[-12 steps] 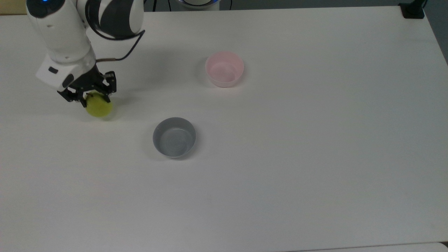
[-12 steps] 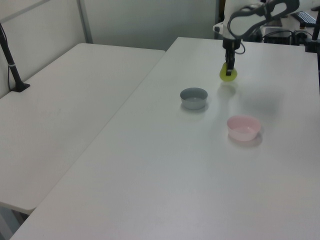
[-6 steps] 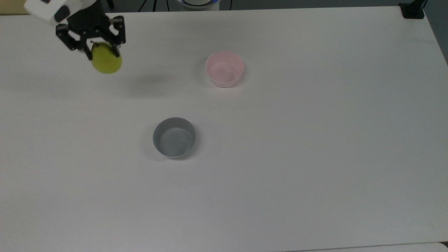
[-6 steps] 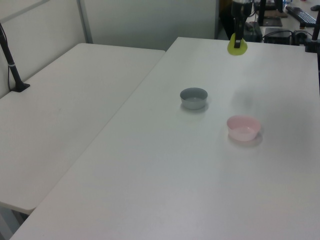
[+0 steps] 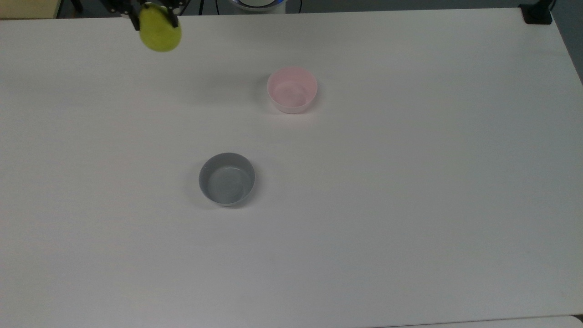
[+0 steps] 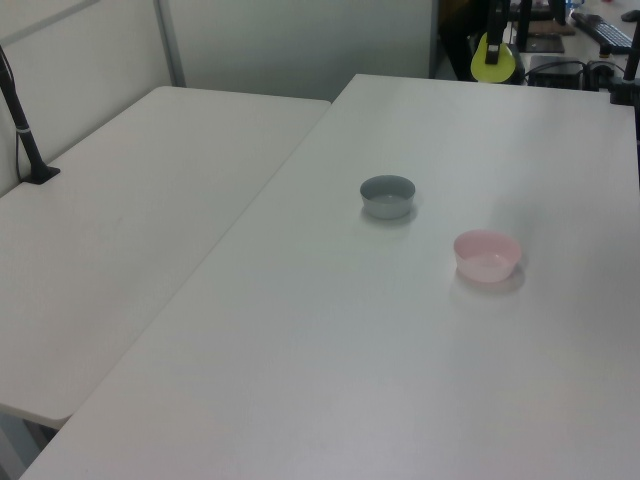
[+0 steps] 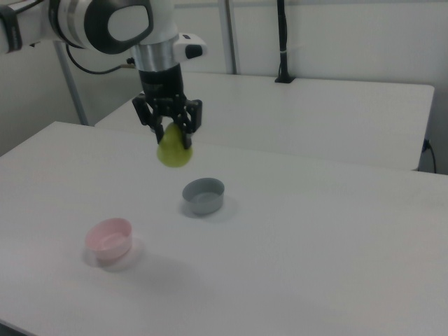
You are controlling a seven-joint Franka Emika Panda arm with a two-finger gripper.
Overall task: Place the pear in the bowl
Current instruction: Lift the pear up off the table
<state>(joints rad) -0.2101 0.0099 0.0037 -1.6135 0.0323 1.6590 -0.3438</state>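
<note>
Yellow-green pear (image 7: 173,152) hangs clamped in the pincer (image 7: 171,139), well above the pink bowl (image 7: 109,239).

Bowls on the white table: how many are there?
2. The pink bowl sits toward the top view's upper middle; the grey bowl sits below it, toward the top view's left. Neither holds anything.

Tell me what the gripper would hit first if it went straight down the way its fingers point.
Probably bare table. The gripper points straight down, holding the pear high in the air. Neither the pink bowl nor the grey bowl seems to lie beneath it, though depth is uncertain.
</note>
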